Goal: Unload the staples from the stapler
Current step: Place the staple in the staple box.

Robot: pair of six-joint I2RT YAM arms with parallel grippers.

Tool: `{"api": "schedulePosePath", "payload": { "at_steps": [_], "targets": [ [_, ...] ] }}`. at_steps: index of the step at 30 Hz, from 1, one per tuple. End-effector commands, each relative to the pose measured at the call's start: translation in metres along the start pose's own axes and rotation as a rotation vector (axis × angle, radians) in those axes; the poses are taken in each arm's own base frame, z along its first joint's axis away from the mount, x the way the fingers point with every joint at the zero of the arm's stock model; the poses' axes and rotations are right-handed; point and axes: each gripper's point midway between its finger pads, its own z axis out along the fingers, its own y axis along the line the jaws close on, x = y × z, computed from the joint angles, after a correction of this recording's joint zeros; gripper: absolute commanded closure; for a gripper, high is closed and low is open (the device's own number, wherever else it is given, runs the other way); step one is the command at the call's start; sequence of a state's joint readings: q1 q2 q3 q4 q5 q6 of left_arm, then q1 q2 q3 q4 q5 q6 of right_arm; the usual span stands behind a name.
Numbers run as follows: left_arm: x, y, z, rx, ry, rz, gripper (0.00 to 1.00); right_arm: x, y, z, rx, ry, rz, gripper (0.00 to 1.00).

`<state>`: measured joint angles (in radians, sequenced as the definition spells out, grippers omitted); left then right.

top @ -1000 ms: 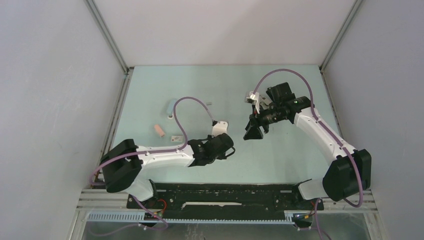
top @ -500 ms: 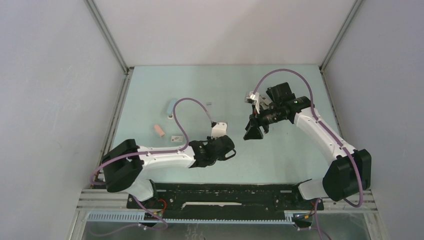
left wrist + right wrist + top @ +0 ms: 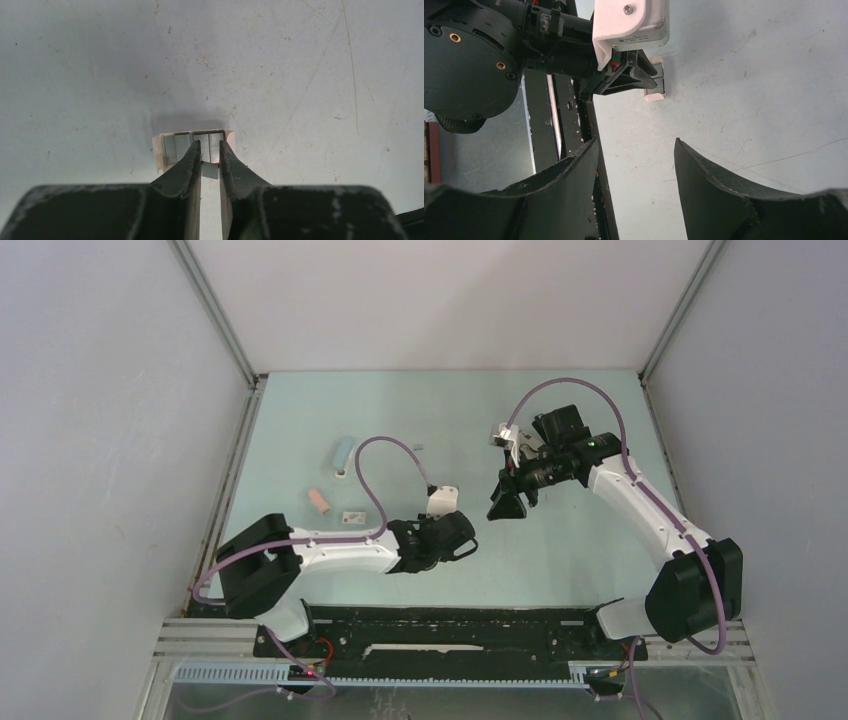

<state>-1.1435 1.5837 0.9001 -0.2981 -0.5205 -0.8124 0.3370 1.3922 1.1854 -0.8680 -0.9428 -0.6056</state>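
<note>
The left pincer [image 3: 209, 146] stands narrow, pinching a strip of the staples [image 3: 175, 148] in a small pale holder [image 3: 158, 150] near the middle of the tabletop [image 3: 560, 560]. The right pincer [image 3: 636, 167] hangs wide and empty just right. From above, the left wrist hides the holder. Well left lie a pale blue stapler [image 3: 342, 455] and a pink block [image 3: 318, 502].

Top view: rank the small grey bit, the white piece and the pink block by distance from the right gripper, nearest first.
1. small grey bit, up and left of the right gripper
2. white piece, farther left
3. pink block, leftmost
</note>
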Motion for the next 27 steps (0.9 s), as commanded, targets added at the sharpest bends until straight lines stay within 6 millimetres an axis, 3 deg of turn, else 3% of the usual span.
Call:
{"api": "schedulePosePath", "payload": {
  "at_steps": [1, 27],
  "targets": [
    [-0.021, -0.019, -0.003, 0.026, -0.048, -0.045, 0.87, -0.004, 0.005, -0.004, 0.004, -0.012, -0.038, 0.34],
    [-0.013, -0.023, 0.008, 0.012, -0.02, -0.021, 0.86, -0.005, 0.007, -0.004, -0.004, -0.017, -0.041, 0.34]
  ]
}}
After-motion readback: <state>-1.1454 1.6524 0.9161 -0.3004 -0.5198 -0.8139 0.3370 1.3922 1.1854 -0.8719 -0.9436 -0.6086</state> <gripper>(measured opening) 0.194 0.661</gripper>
